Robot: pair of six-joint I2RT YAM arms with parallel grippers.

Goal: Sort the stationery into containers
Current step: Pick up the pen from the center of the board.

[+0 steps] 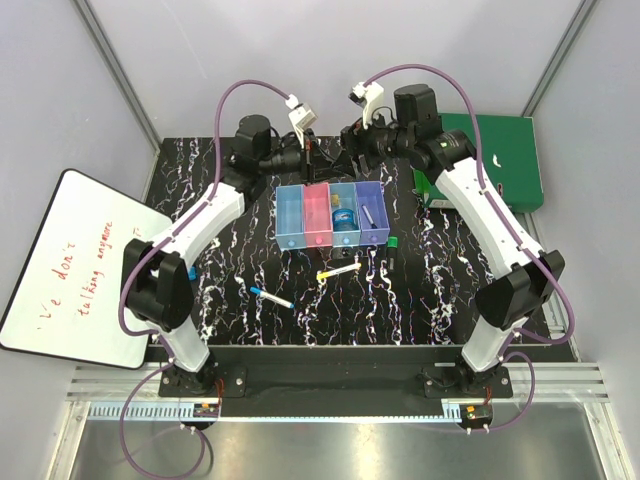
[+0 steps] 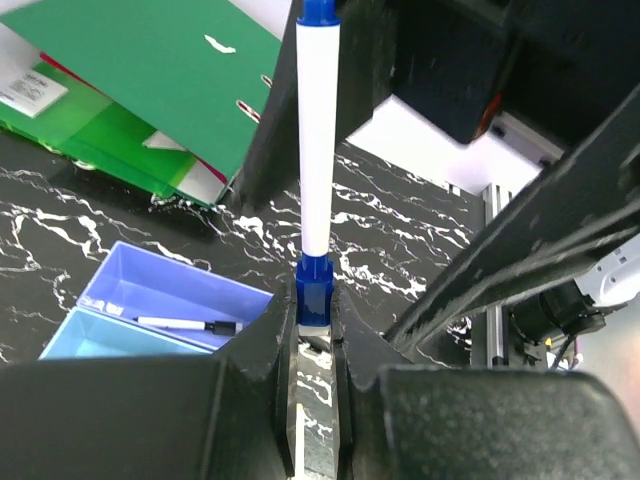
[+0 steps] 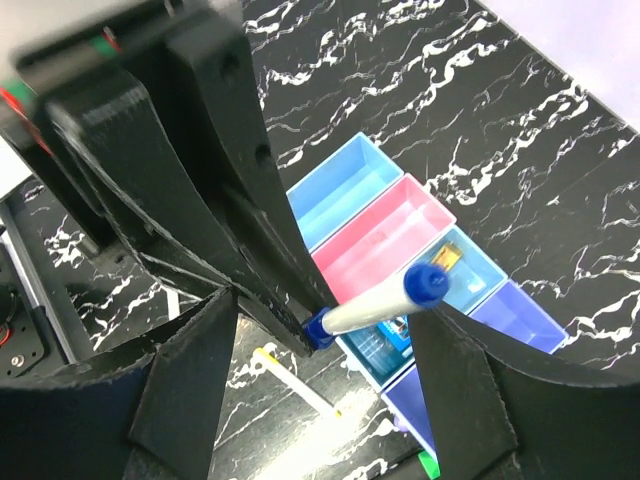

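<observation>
Clamped in the left gripper (image 2: 313, 322) by its lower blue end, a blue-capped white marker (image 2: 315, 150), upright through the middle of the left wrist view; on either side of that marker, the widely spread jaws of the right gripper (image 3: 325, 308); both grippers high in the centre of the top view, over the far edge of the row of four bins (image 1: 290, 215). In the third, light blue bin, a round blue object (image 1: 344, 225) and a tiny black-gold piece (image 1: 336, 200); in the purple bin at the right end, a small grey-white stick (image 1: 369, 213). Below the bins on the marbled table (image 1: 450, 300): a yellow-and-white pen (image 1: 338, 270) at centre; a second blue-tipped marker (image 1: 272, 298) to its lower left; a green-capped dark marker (image 1: 394, 243) just under the purple bin. At upper right, a green folder (image 1: 505, 150); at far left, a whiteboard (image 1: 80, 260) with red writing.
</observation>
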